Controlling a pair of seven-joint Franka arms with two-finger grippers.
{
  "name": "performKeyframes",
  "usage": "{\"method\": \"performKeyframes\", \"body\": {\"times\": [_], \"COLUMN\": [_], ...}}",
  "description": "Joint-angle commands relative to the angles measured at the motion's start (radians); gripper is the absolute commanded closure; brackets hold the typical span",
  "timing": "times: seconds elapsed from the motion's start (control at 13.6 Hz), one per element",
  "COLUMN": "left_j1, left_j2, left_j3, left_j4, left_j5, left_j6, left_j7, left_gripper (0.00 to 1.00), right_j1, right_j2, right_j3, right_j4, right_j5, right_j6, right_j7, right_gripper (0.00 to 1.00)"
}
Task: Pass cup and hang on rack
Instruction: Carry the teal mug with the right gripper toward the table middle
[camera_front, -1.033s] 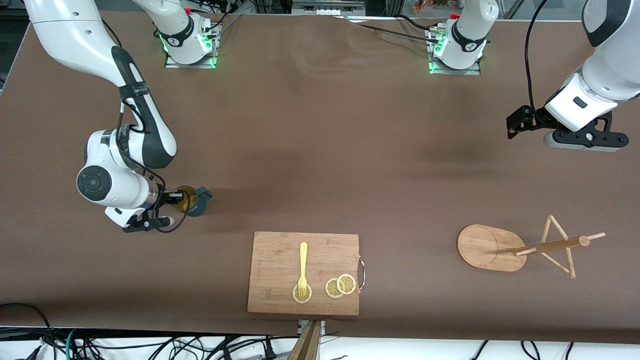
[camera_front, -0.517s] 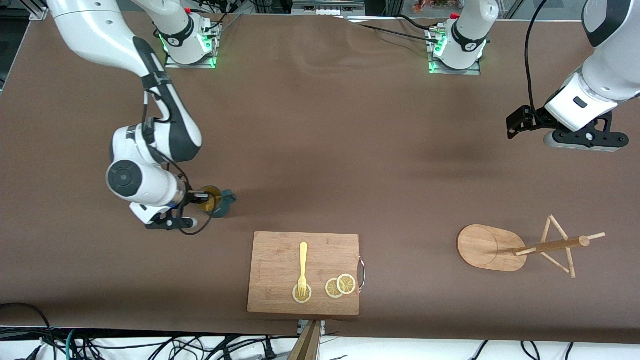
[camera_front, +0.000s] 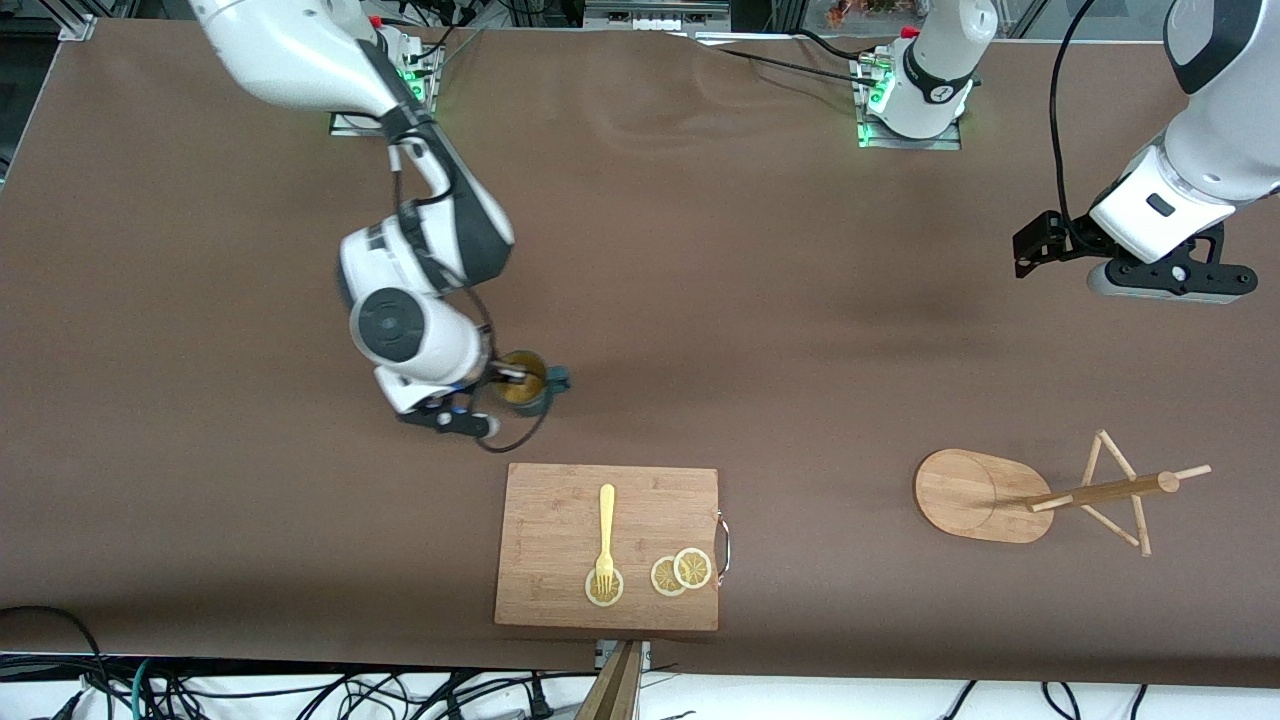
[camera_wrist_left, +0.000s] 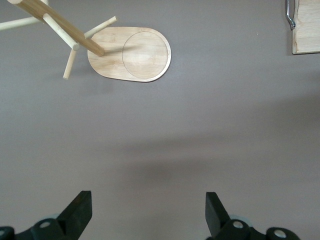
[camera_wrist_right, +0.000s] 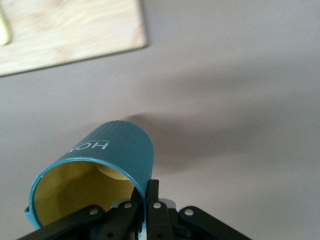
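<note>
Since the earlier frames the cup (camera_front: 524, 381) has been carried from the right arm's end of the table toward the middle, and it is now held in the air over bare table just above the board (camera_front: 607, 546) as the front view shows it. The rack, the board and the left arm are seen unchanged. The right gripper (camera_front: 497, 379) is clamped on the cup's rim, one finger inside the yellow interior and one outside against the teal wall, as is shown in the right wrist view (camera_wrist_right: 145, 200). The cup (camera_wrist_right: 95, 175) is held tilted, its mouth turned toward the wrist and its handle pointing toward the left arm's end of the table. The right arm is stretched from its base down across the table, its wrist bent over the cup. The left arm is kept waiting over bare table near its own end, and the left gripper (camera_wrist_left: 147, 212) is held with its fingers (camera_wrist_left: 80, 207) wide apart and nothing between them. The rack (camera_front: 1040, 495) is seen standing on its oval base toward the left arm's end, nearer the front camera than the left gripper and well apart from the cup. On the board lie a yellow fork (camera_front: 605, 540) and lemon slices (camera_front: 681, 571); the fork's tines rest on one slice.
</note>
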Motion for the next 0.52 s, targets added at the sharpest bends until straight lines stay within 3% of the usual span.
{"method": "performKeyframes", "body": {"times": [0.0, 0.22, 0.44], "left_j1": [-0.002, -0.002, -0.003], "left_j2": [0.010, 0.009, 0.009], "left_j3": [-0.004, -0.004, -0.005], "left_j4": [0.026, 0.026, 0.026], "left_j5": [0.021, 0.021, 0.021], "left_j6": [-0.019, -0.019, -0.021], "left_j7": [-0.010, -0.010, -0.010], "left_gripper": [0.00, 0.00, 0.00], "right_j1": [0.106, 0.215, 0.286], "right_j2": [0.097, 0.166, 0.189], "right_j3": [-0.010, -0.010, -0.010], "right_j4": [0.137, 0.229, 0.246], "right_j5": [0.036, 0.039, 0.041], "right_j6": [-0.016, 0.039, 0.095], "right_j7": [0.169, 0.323, 0.397], "right_gripper": [1.00, 1.00, 1.00]}}
